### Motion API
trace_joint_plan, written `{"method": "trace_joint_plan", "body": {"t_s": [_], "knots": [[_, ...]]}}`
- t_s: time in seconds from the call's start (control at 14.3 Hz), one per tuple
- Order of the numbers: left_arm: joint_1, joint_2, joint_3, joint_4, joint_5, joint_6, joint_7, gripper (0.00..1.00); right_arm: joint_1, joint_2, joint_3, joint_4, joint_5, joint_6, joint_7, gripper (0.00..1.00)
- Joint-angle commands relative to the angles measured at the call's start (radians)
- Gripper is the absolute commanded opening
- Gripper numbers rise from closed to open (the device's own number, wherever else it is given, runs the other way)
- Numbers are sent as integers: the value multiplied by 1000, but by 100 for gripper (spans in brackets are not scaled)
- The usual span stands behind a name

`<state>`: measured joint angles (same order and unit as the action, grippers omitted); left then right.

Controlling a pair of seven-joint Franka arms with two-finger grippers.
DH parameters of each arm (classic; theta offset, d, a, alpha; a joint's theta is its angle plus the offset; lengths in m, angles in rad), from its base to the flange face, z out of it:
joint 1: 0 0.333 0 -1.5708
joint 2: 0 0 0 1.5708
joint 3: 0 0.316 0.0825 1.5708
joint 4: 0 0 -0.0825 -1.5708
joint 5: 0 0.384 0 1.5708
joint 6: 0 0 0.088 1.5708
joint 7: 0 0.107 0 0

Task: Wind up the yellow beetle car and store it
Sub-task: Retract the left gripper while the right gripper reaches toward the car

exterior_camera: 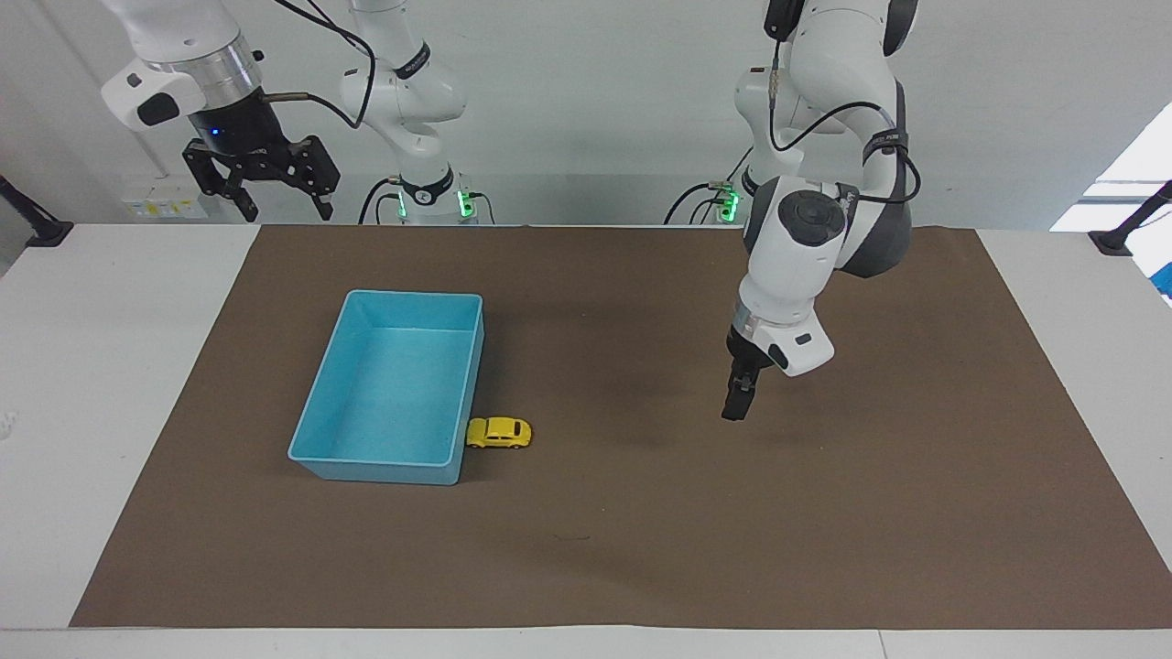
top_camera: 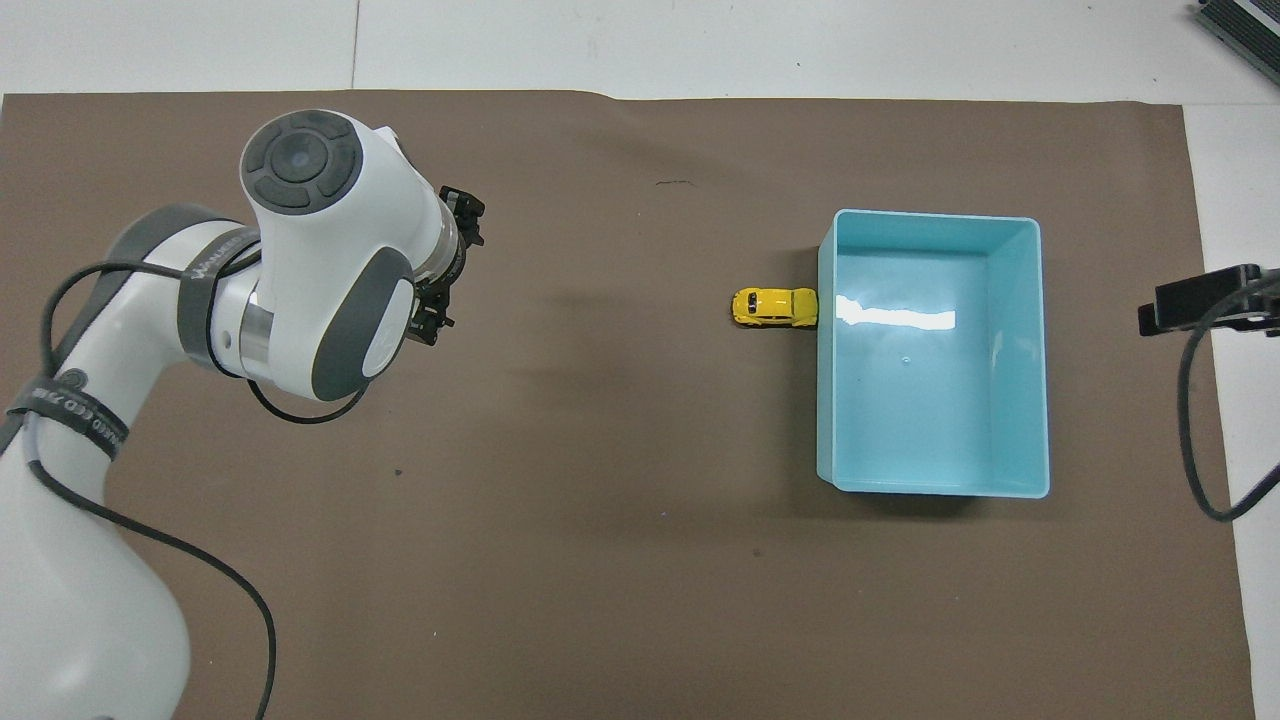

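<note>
Brown paper mat [exterior_camera: 641,531] covers most of the white table [exterior_camera: 110,366] in the facing view, and on it stand one light blue tray [exterior_camera: 316,412] and one yellow beetle car [exterior_camera: 499,432]. The car sits on its wheels on the mat, touching the outside of the tray's long wall, at the corner farther from the robots and on the side toward the left arm's end. The tray holds nothing. Two arms show. The left gripper [exterior_camera: 735,410] hangs over bare mat, well apart from the car, pointing down and holding nothing; seen edge-on, its fingers give no sure reading, though it seems to stand open. The right gripper [exterior_camera: 279,203] waits high above the table's edge near the robots, its fingers spread wide and holding nothing.

From overhead, the same single car [top_camera: 774,306] lies against the tray [top_camera: 1040,400]. The left gripper [top_camera: 440,300] peeks out from under its wrist, and only a dark part of the right gripper [top_camera: 1200,305] shows at the edge.
</note>
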<state>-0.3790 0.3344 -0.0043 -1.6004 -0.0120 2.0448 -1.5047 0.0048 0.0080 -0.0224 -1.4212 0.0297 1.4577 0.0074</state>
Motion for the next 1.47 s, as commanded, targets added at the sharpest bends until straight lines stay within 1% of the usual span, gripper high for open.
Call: {"method": "trace_joint_plan", "body": {"t_s": [0.0,0.07,0.21,0.42,0.49,0.7,0.84,0.98,1.19,1.33,1.4], "knots": [[49,-64,-8,-23,6,-3,136,100,-9,-8,2,2,4,-16,11,100],[69,-84,-9,-23,4,-6,187,100,-9,-8,4,2,4,-16,11,100],[92,-113,-8,-24,4,-18,349,100,-12,-8,2,2,3,-17,11,100],[121,-150,-6,-24,4,-84,584,100,-6,-9,12,-2,1,-10,-51,100],[135,-162,-8,-24,6,-113,656,100,1,-8,15,-2,-2,16,-82,100],[181,-198,-8,-29,4,-143,956,100,3,-8,56,-13,-13,53,-271,100],[207,-219,-6,-29,6,-191,1094,100,3,0,61,-21,-13,90,-402,100],[235,-241,-6,-32,4,-212,1246,100,4,13,67,-21,-10,112,-519,100],[264,-274,-6,-32,4,-259,1310,100,7,55,111,-19,-8,150,-633,100],[290,-302,-6,-33,4,-281,1415,100,11,76,134,-15,-11,173,-688,100],[307,-316,-8,-32,4,-300,1451,100,11,102,154,-12,-16,177,-711,100]]}}
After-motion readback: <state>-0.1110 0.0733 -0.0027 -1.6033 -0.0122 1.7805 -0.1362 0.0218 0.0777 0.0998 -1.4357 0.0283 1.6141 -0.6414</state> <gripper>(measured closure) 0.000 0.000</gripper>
